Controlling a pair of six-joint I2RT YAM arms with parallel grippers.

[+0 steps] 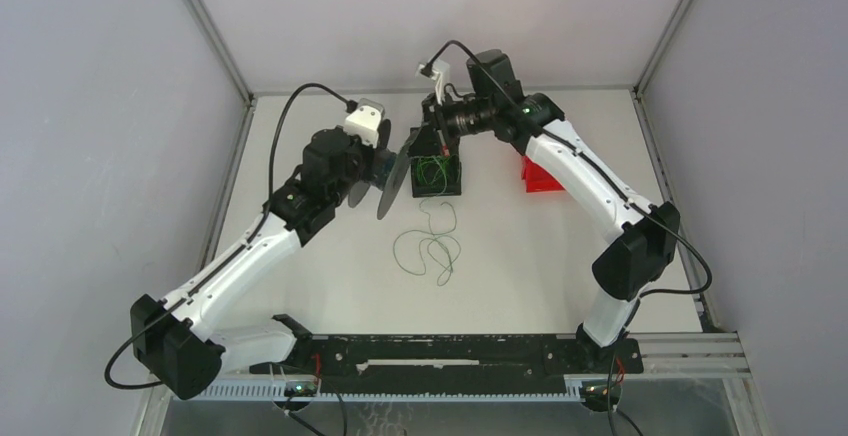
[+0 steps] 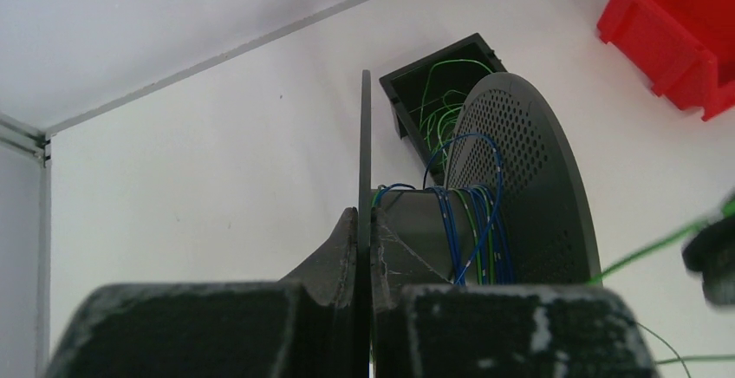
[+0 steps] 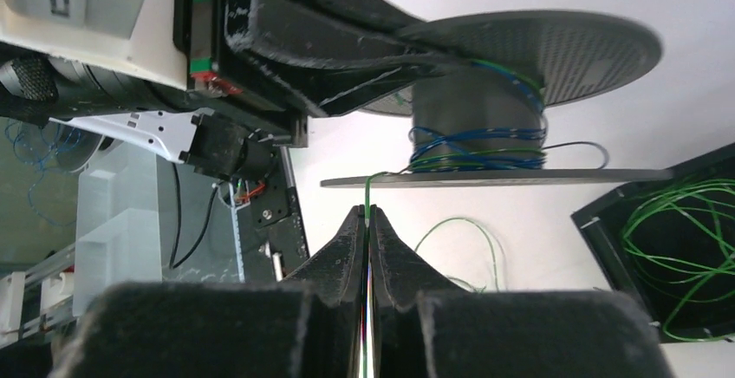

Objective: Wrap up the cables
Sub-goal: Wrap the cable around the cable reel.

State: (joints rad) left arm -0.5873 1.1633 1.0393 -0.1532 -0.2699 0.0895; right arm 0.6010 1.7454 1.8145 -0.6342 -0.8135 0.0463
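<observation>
Left gripper clamped on flange of spool, right gripper closed, apparently pinching green cable, blue windings on spool

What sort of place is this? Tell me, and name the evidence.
Likely a robot test cell: a white table walled by plain grey panels, with a red plastic bin and a black perforated cable spool as props.

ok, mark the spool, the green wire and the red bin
spool [image 2: 529, 170]: left wrist view, perforated far flange.
green wire [image 3: 367, 196]: right wrist view, straight stretch under the flange.
red bin [image 2: 693, 14]: left wrist view, bare interior.
</observation>
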